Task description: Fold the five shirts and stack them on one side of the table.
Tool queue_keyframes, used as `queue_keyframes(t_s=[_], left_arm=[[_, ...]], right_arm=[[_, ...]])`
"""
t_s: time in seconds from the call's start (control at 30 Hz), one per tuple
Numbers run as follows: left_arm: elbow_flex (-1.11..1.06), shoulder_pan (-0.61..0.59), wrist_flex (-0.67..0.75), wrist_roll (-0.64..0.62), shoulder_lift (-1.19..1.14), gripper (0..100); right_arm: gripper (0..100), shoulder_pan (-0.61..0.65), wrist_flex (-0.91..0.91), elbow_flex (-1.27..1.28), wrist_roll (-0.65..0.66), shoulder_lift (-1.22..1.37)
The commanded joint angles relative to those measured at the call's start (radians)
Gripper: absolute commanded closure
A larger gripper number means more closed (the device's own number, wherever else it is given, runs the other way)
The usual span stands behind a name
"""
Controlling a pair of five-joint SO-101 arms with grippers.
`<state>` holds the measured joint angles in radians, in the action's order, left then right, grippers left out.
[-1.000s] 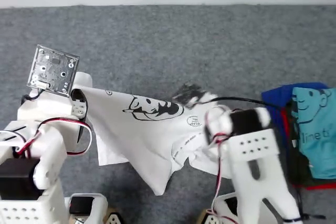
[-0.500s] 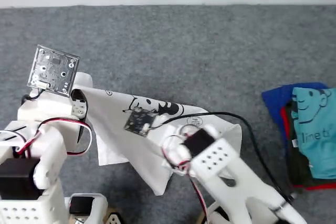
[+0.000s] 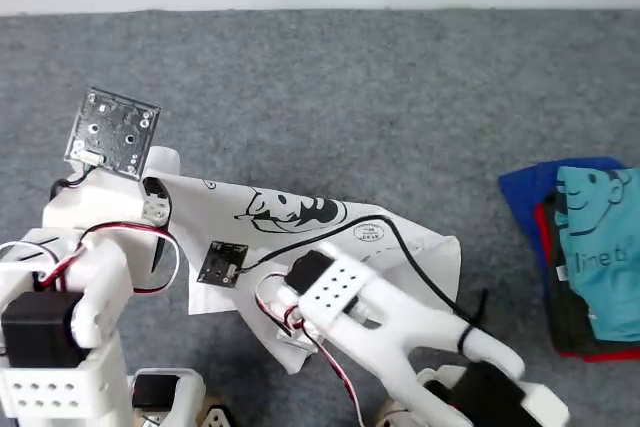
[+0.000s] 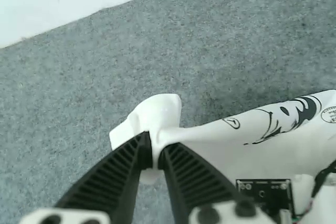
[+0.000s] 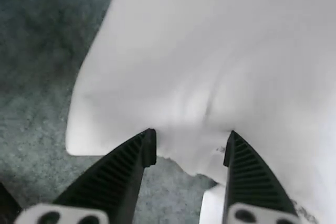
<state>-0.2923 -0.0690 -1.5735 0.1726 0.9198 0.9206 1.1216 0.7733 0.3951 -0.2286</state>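
Observation:
A white shirt (image 3: 300,237) with a black cartoon print lies partly spread on the grey table, bunched toward its near edge. My left gripper (image 4: 153,153) is shut on a far-left corner of the shirt (image 4: 157,116), holding it high above the table beside the left arm (image 3: 95,247). The right arm (image 3: 370,312) lies across the shirt toward its near-left edge. My right gripper (image 5: 190,148) is open just above that white cloth (image 5: 210,66), one finger on either side of a small fold, with grey table showing beside the shirt's edge.
A stack of folded shirts (image 3: 585,257), teal on top over dark, red and blue ones, sits at the right edge of the table. Bare grey table (image 3: 400,97) stretches behind the white shirt.
The right arm swung from the shirt's right side across to its near-left edge. The shirt's right part now lies flatter and spread. The left arm shifted slightly, still holding its corner.

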Motion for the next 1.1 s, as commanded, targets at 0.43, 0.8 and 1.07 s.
queue_keyframes(t_s=[0.43,0.8,1.07], left_arm=[[-0.004,-0.003,0.006,0.006,0.005,99],[-0.004,-0.003,0.006,0.006,0.005,99],[-0.005,-0.003,0.006,0.006,0.005,99]], right_arm=[[79.0,0.093,0.018,-0.069,-0.003,-0.004],[79.0,0.139,0.018,-0.063,0.002,-0.013],[86.5,0.139,0.008,-0.058,0.044,-0.012]])
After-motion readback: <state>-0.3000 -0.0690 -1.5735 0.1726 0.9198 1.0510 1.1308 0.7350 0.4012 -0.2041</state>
